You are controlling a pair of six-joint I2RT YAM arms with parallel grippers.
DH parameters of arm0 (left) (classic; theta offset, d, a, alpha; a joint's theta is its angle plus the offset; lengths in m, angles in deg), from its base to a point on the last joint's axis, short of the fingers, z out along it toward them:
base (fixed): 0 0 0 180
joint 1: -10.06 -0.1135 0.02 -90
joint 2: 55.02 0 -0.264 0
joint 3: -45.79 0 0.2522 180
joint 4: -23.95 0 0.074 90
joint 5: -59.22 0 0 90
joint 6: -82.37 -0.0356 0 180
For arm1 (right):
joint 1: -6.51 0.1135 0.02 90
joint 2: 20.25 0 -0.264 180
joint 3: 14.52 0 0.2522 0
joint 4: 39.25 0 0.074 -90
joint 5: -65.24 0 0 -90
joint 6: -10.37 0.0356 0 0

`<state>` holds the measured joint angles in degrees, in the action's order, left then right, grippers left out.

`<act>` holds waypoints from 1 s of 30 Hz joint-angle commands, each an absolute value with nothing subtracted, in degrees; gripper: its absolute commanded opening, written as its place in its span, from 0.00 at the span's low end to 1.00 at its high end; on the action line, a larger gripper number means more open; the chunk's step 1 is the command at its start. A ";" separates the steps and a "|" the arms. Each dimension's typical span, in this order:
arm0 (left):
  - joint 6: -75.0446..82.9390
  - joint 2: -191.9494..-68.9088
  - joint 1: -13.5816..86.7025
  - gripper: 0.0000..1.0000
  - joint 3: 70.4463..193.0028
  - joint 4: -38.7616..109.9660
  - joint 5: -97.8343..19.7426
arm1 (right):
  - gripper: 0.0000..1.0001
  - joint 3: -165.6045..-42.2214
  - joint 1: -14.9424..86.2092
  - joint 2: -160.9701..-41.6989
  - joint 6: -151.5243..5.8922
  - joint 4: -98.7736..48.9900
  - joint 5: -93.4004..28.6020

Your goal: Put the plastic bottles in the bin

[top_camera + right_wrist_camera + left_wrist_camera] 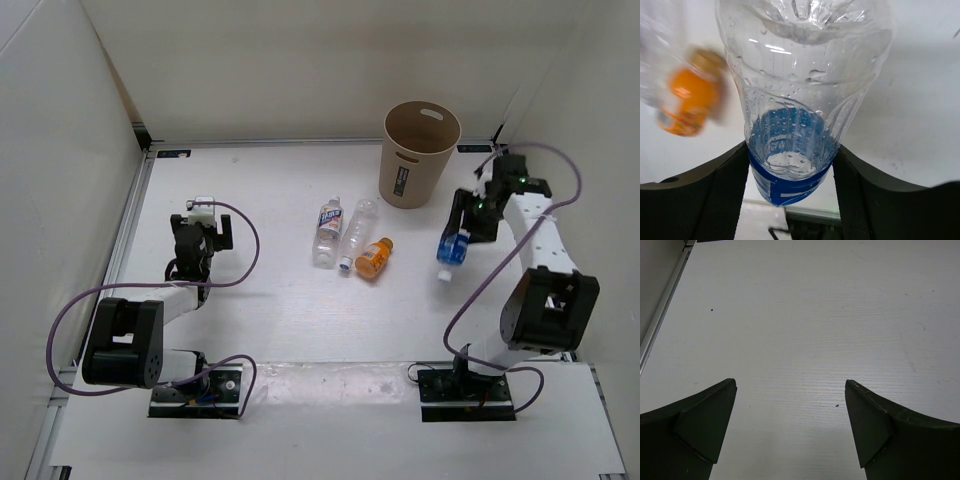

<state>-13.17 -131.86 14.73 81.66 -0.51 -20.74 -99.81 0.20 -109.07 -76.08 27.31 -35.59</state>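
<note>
My right gripper (462, 232) is shut on the clear bottle with a blue label (452, 250) and holds it above the table, right of the other bottles and in front of the tan bin (419, 152). In the right wrist view this bottle (800, 100) sits between my fingers (722, 195). Three bottles lie on the table centre: one with a white red-blue label (327, 231), a plain clear one with a blue cap (357, 234) and a short orange one (374, 257), blurred in the right wrist view (687, 102). My left gripper (203, 235) is open and empty, far left.
White walls enclose the table on the left, back and right. A metal rail (662, 315) runs along the left edge. Purple cables loop from both arms.
</note>
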 commanded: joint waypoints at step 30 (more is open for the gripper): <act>-12.82 -131.49 14.46 1.00 81.00 -1.93 -20.85 | 0.05 -141.76 8.35 -126.51 -73.21 -16.26 -34.86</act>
<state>-13.17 -131.86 14.73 81.66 -0.51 -20.74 -140.61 7.04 -127.15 -72.17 -14.31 -34.95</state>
